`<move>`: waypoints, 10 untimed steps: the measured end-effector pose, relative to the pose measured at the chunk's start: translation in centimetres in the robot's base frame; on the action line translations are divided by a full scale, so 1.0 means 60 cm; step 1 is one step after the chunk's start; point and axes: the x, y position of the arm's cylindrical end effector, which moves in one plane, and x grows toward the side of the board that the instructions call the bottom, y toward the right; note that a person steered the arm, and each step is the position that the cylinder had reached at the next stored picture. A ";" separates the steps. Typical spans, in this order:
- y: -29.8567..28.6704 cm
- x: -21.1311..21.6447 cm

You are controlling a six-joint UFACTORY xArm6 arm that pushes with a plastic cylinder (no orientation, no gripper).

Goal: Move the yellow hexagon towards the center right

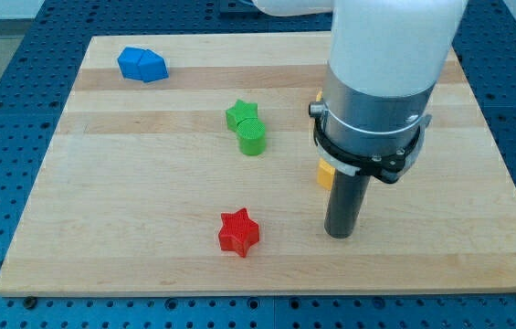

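red star (238,232) nearest, my tip (339,235) to its right, just below half-hidden yellow block (325,174); no hand.

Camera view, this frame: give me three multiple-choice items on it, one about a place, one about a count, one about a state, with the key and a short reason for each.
1. Where does the blue block lie?
A. the view's top left
B. the view's bottom right
C. the centre of the board

2. How many green blocks show?
A. none
B. two
C. four

3. How much of the yellow block can be seen?
A. all of it, out in the open
B. only a small part, the rest hidden behind the arm
C. it lies stacked on the red star

Key:
1 A, it sits near the wooden board's far left corner.
2 B, a green star and a green cylinder-like block touch each other.
3 B, only a yellow edge shows left of the rod, above my tip; the red star lies alone to the tip's left.
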 end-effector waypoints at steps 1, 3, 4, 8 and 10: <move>0.044 -0.001; 0.077 -0.001; -0.001 -0.001; -0.064 -0.093; 0.047 -0.146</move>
